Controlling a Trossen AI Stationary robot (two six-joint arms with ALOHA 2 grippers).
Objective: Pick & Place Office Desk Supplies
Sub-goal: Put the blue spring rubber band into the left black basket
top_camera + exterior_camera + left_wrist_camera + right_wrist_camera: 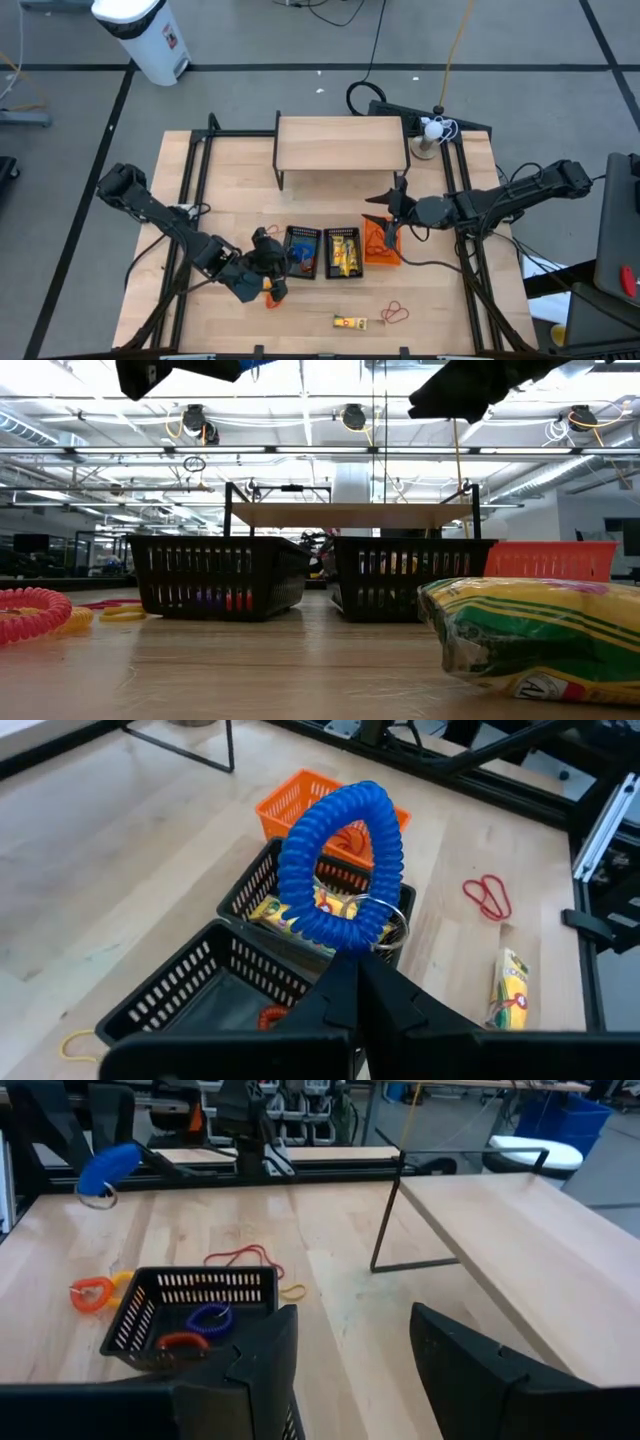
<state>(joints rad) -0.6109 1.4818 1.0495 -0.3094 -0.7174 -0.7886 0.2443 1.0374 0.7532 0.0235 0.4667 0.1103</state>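
The left gripper (360, 982) is clamped on a blue coil loop (340, 865) raised above the black baskets (240, 982); only its wrist view shows this clearly; the right gripper (350, 1350), fingers apart and empty, hovers near the orange basket (380, 243); the high view and the right wrist view show both.

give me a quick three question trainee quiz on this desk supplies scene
1. True or false: the left gripper is shut on the blue coil wristband.
2. The orange basket sits: A) left of both black baskets, B) right of them, C) on the wooden shelf.
3. Which gripper hangs open over the orange basket?

Key: 1 true. 2 B. 3 the right gripper.
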